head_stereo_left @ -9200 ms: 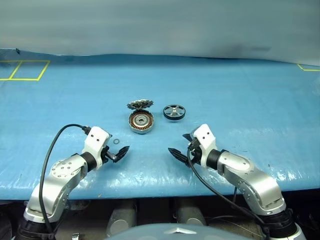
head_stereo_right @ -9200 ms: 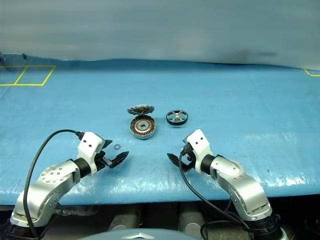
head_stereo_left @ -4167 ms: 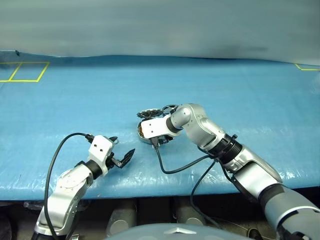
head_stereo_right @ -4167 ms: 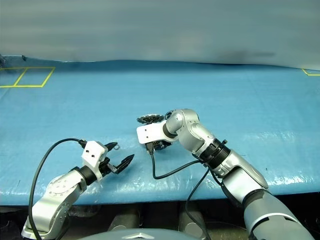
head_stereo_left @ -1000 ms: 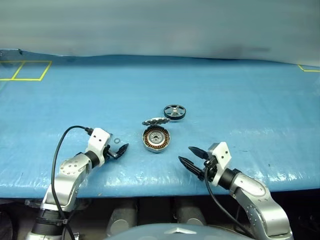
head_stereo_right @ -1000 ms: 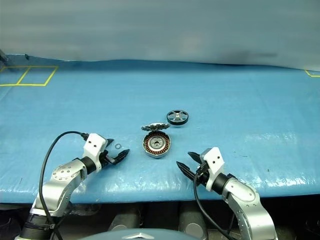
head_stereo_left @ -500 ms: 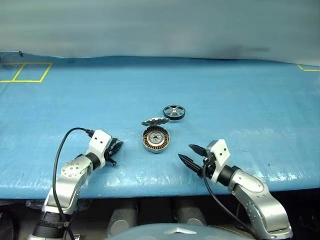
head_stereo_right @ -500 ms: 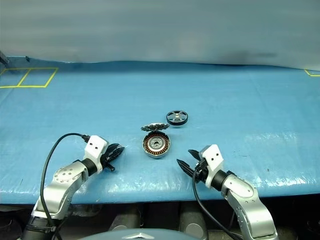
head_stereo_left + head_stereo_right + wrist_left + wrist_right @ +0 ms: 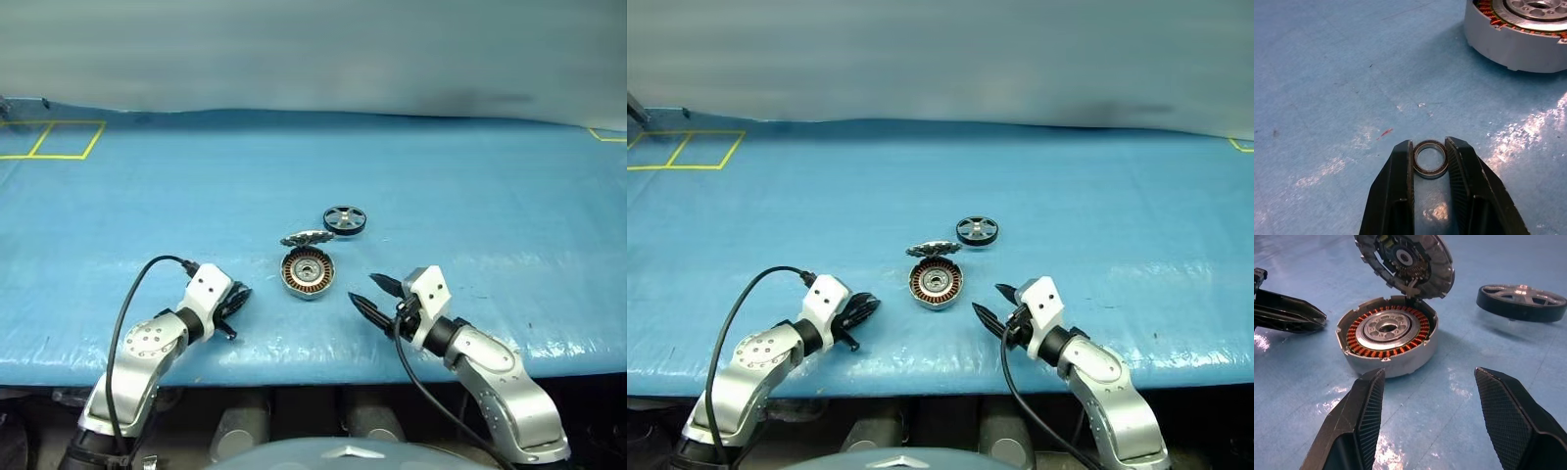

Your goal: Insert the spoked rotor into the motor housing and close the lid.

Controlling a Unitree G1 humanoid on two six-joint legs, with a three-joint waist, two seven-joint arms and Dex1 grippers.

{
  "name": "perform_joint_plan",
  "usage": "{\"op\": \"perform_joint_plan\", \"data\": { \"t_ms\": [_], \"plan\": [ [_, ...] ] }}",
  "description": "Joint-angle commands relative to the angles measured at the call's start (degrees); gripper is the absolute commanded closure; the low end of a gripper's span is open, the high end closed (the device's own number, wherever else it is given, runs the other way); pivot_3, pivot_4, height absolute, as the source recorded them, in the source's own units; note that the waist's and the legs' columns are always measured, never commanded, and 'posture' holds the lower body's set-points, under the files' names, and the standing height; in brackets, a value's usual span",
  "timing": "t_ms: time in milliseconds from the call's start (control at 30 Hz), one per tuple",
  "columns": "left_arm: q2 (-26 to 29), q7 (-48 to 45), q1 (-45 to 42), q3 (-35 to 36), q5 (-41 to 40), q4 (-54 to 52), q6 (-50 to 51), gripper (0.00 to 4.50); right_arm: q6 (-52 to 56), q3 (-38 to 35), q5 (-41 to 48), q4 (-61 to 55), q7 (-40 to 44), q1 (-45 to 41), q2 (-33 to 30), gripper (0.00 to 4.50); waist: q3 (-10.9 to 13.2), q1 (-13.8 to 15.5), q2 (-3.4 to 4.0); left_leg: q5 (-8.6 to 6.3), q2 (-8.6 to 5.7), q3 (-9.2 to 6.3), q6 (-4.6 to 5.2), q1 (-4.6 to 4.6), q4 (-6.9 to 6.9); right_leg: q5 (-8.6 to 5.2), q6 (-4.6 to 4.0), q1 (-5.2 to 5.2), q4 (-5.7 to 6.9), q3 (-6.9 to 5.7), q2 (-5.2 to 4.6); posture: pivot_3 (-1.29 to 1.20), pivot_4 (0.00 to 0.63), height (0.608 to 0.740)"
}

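While the left gripper (image 9: pixel 1429 156) pinches a thin ring (image 9: pixel 1429 158) between its fingers — likely to fit it into the motor — the right gripper (image 9: pixel 1427 396) gapes empty before the housing (image 9: pixel 1387 339), lid (image 9: pixel 1404 260) hinged up, rotor (image 9: pixel 1522 301) lying behind, uninserted.

light: bright, even | glare: white patches on blue table cover (image 9: pixel 294 343) | background: blurred
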Motion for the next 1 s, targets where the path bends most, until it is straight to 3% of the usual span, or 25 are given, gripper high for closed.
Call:
{"op": "perform_joint_plan", "data": {
  "t_ms": [33, 133, 500, 1000],
  "plan": [
    [1.75, -2.91, -2.74, -1.36, -0.21, -4.01, 0.09, 3.86, -5.25, 0.35, -1.27, 0.59, -1.09, 0.98, 0.91, 1.43, 0.00, -0.12, 0.01, 0.00, 0.00, 0.00, 0.00, -0.01, -0.01, 0.00, 0.00, 0.00, -0.02, 0.01, 0.00, 0.00, 0.150, 0.740],
    [2.14, -5.24, -5.02, -2.28, -1.71, -4.96, 0.91, 3.86, -10.26, 0.65, -2.79, 2.94, -2.10, 2.28, 2.16, 1.43, 0.00, -0.24, 0.01, 0.00, 0.00, 0.03, 0.02, 0.00, -0.08, 0.00, 0.00, -0.02, -0.06, 0.03, 0.01, 0.00, 0.150, 0.740],
    [2.02, -10.99, -10.43, -4.86, -4.71, -4.65, 2.90, 3.86, -11.02, 2.24, -2.60, 4.49, -3.08, 3.92, 3.15, 1.43, 0.01, -0.29, -0.01, 0.00, 0.01, 0.04, 0.03, 0.03, -0.01, -0.01, -0.01, 0.02, 0.00, 0.04, 0.02, 0.00, 0.150, 0.740],
    [-5.03, -12.23, -21.70, -10.11, -1.01, 13.71, -2.58, 3.86, -12.74, 3.53, -5.20, 5.98, -5.87, 2.78, 3.68, 1.43, 0.04, -0.20, -0.06, 0.03, -0.01, 0.03, 0.07, 0.03, 0.08, 0.01, 0.03, 0.09, 0.01, 0.05, 0.06, 0.00, 0.150, 0.740]
  ]
}}
